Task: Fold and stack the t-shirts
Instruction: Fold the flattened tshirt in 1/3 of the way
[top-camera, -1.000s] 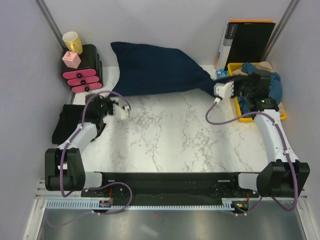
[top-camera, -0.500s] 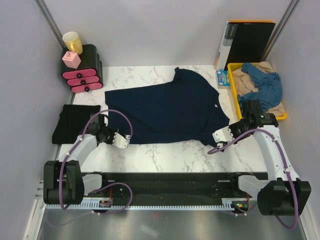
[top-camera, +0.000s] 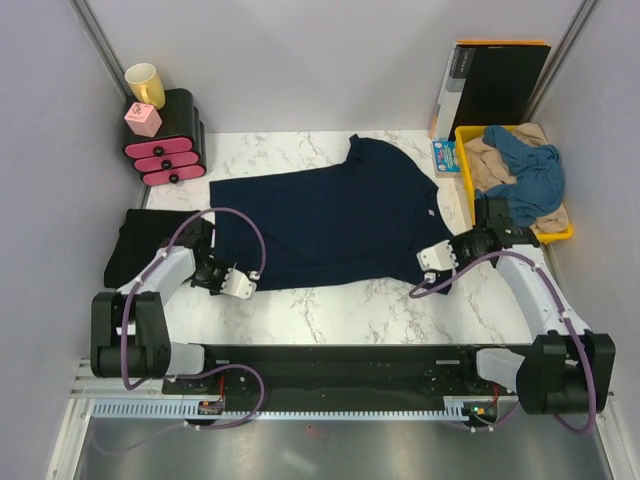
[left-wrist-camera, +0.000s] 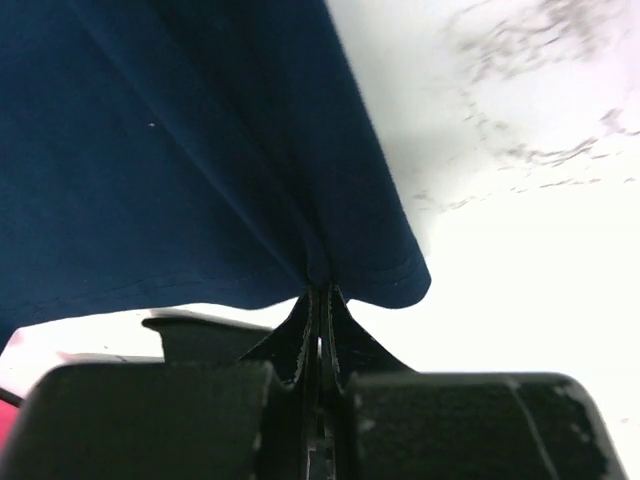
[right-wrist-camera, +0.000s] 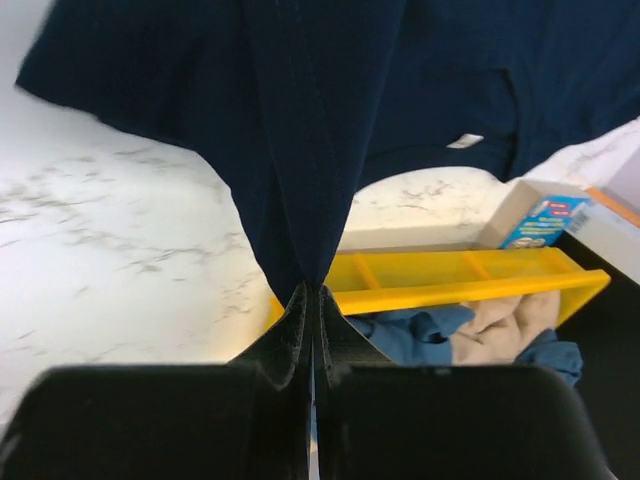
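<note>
A large dark navy t-shirt (top-camera: 330, 215) lies spread across the middle of the marble table. My left gripper (top-camera: 243, 284) is shut on its near left hem corner, and the wrist view shows the navy t-shirt (left-wrist-camera: 200, 150) pinched at my left gripper (left-wrist-camera: 320, 290). My right gripper (top-camera: 432, 257) is shut on the near right sleeve; from the wrist the navy t-shirt (right-wrist-camera: 320, 120) hangs stretched from my right gripper (right-wrist-camera: 313, 290). A medium-blue t-shirt (top-camera: 530, 175) and a beige t-shirt (top-camera: 490, 160) lie crumpled in the yellow tray (top-camera: 560, 232). A folded black t-shirt (top-camera: 140, 245) rests at the left edge.
A black drawer unit with pink fronts (top-camera: 165, 140) carries a yellow mug (top-camera: 146, 85) and a pink block (top-camera: 142, 120) at the back left. A black orange-edged folder (top-camera: 495, 85) leans on the back wall right. A small blue box (top-camera: 446, 155) lies beside the tray.
Both grippers pulled the navy t-shirt down from the air between them toward the near side, spreading it flat. In the last half second they shifted slightly, the right one moving back and left.
</note>
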